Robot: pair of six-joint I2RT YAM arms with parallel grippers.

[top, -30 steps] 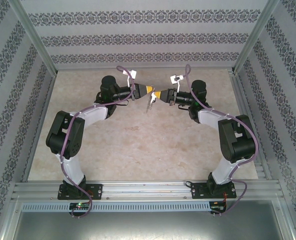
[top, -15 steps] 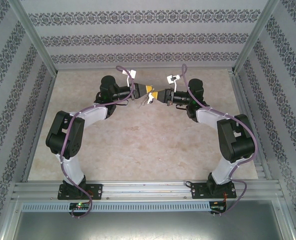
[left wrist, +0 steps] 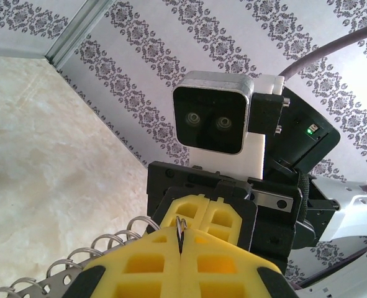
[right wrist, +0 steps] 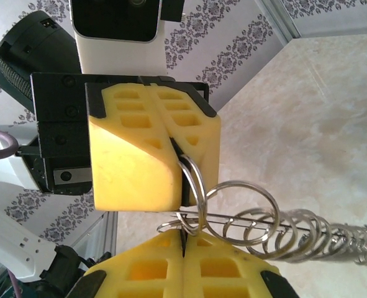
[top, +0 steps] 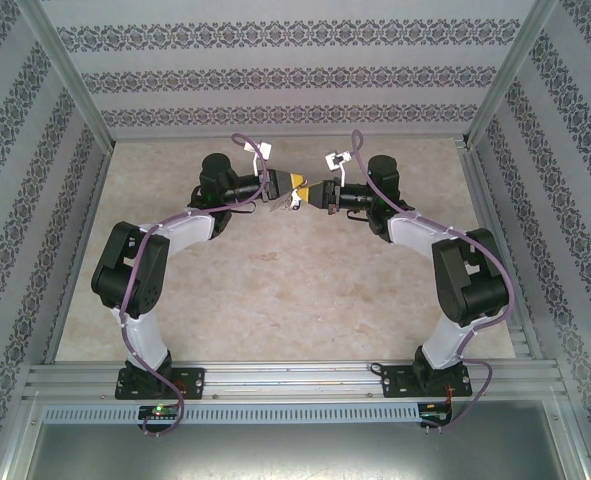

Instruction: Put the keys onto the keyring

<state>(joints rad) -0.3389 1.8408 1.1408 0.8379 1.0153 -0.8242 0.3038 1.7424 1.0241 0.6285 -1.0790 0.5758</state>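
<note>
I have both arms reaching inward so that they meet tip to tip over the far middle of the table (top: 275, 300). The left gripper (top: 295, 181) has its yellow fingers (right wrist: 140, 143) pressed together on one wire loop of the keyring (right wrist: 194, 180). The right gripper (top: 315, 190) is pinched tight on a neighbouring loop just below it. The two sets of pads sit almost touching, so I have very little room between them. The chain (right wrist: 307, 233) of small rings trails out sideways from the pinch, beside the fingers. Behind the grippers the patterned back wall (top: 295, 75) and the table's far edge are near. Toward me a broad stretch of bare surface runs to the metal rail (top: 295, 378), and the side walls stand well apart from both arms.
</note>
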